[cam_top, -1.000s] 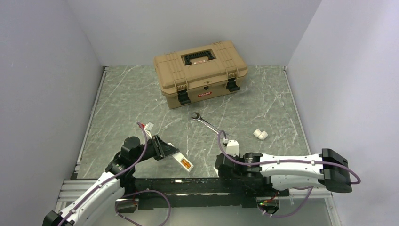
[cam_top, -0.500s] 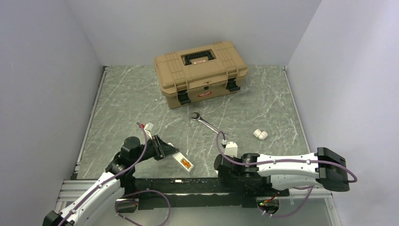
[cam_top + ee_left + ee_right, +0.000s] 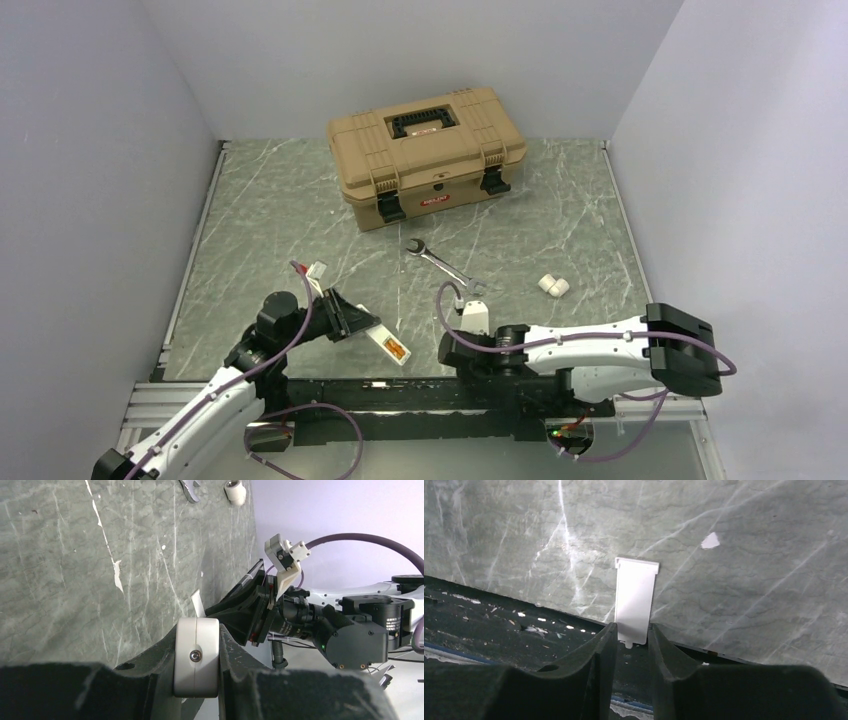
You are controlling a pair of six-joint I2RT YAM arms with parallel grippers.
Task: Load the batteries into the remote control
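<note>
Left gripper (image 3: 197, 636) jaws pinch the remote (image 3: 196, 666) tight. Right gripper (image 3: 631, 632) jaws stand narrowly apart, flanking a white cover's (image 3: 636, 595) near end (contact unclear).

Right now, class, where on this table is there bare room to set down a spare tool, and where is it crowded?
The tabletop is bare left of the toolbox, out to its left edge, and right of the toolbox, behind the white pipe fitting. The near middle is crowded: the left gripper holding the remote control, the wrench, and the right gripper.
</note>
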